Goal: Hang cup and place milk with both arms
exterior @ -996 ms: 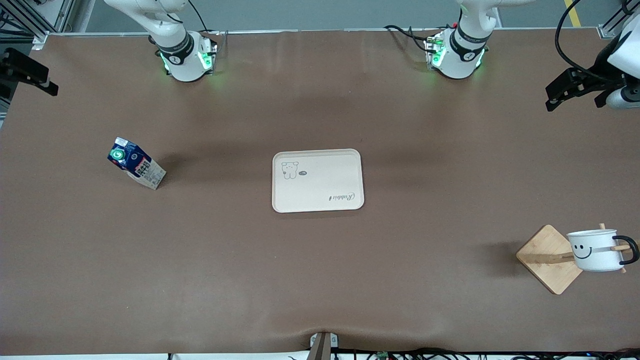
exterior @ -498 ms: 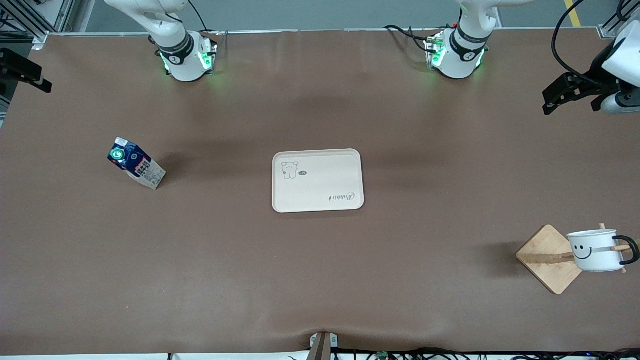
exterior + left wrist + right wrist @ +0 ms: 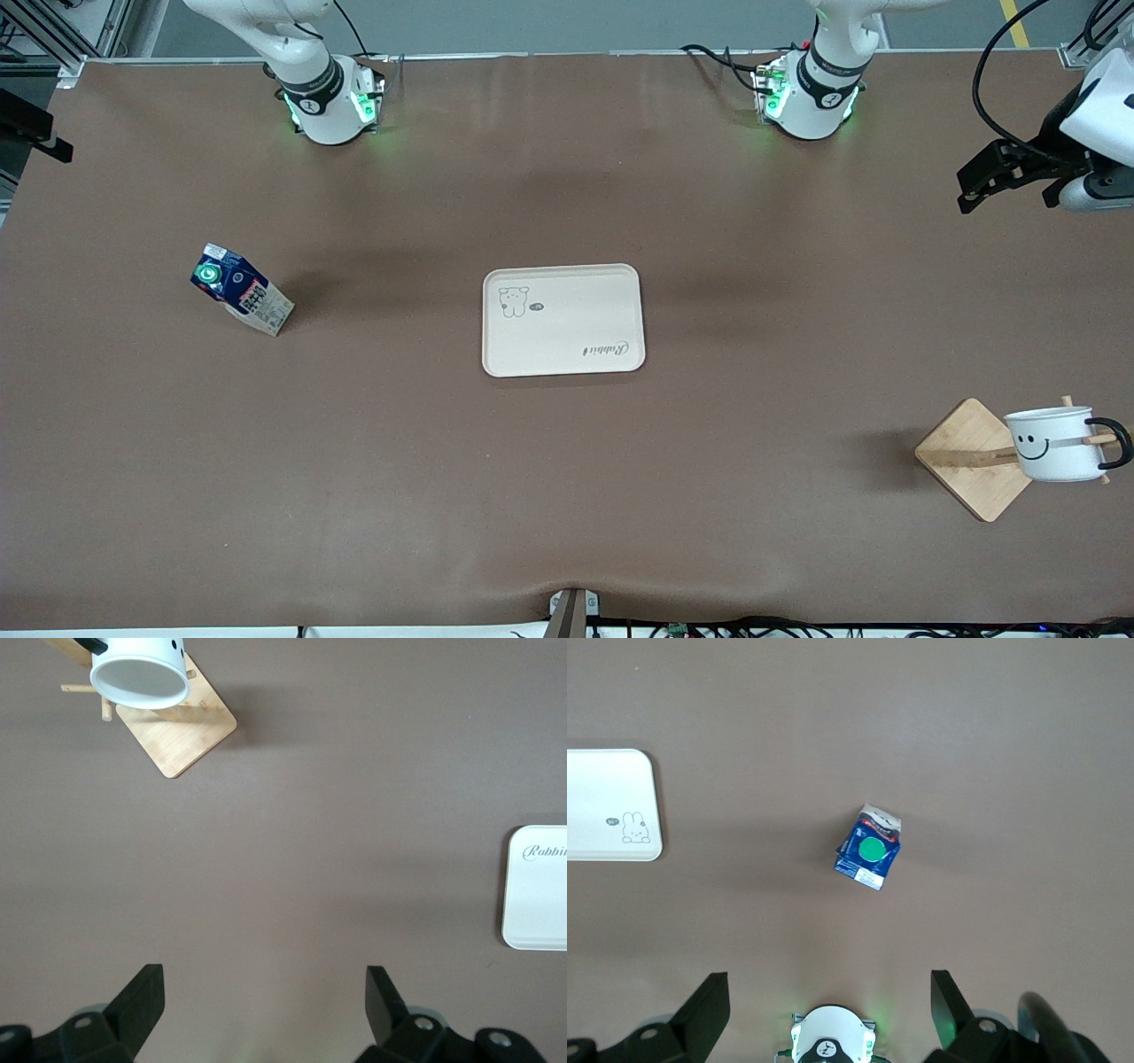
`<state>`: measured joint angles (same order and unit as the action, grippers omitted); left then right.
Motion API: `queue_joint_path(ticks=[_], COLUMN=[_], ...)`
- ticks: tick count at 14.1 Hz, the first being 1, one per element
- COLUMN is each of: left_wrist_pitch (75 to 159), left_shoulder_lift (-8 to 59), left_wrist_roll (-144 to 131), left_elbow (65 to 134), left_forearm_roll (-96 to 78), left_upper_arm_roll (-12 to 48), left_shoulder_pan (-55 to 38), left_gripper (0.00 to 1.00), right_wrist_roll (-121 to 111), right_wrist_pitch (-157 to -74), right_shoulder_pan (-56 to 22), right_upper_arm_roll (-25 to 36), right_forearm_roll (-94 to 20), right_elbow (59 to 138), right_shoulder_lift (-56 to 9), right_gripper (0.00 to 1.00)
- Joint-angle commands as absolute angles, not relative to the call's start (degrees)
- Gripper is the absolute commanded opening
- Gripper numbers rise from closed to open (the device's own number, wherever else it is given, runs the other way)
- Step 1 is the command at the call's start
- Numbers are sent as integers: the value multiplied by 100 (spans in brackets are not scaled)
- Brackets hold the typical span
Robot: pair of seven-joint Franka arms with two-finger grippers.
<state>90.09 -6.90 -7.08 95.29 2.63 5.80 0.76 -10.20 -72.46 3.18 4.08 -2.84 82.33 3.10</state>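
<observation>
The white cup with a smiley face hangs by its black handle on a peg of a wooden rack, at the left arm's end of the table, nearer the front camera. It also shows in the left wrist view. The blue milk carton with a green cap stands on the table toward the right arm's end, and shows in the right wrist view. My left gripper is open and empty, high over the table's edge. My right gripper is open and empty, high at the right arm's end.
A cream tray with a rabbit print lies in the middle of the table, bare. The rack's square bamboo base sits flat on the brown mat. The right arm's green-lit base lies under its gripper.
The right gripper has drawn back toward the edge of the front view. The left gripper has drifted slightly over the table's end. Cup, milk and tray have not moved.
</observation>
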Motion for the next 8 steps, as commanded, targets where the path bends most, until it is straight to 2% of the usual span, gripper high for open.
queue_joint_path(ticks=[1,3,8], left_wrist_pitch=[9009,8799,8763], left_shoulder_lift=[-747,-686,-589], left_wrist_roll=[-721,-747,-633], left_elbow=[9466,9317,9273], left_forearm_roll=[149,158,141], left_upper_arm_roll=[580,580,598], left_shoulder_pan=[114,114,97], left_gripper=[100,100,100], right_wrist_roll=[-1046,-1046,-1046], right_wrist_pitch=[-7269,-7260,-7277], right_shoulder_pan=[-428,-668,-484], right_upper_arm_roll=[929,1247,1187], right_forearm_roll=[-193,-202,-255], right_elbow=[8385,8385,8385], right_shoulder_lift=[457,448,439], right_gripper=[100,100,100])
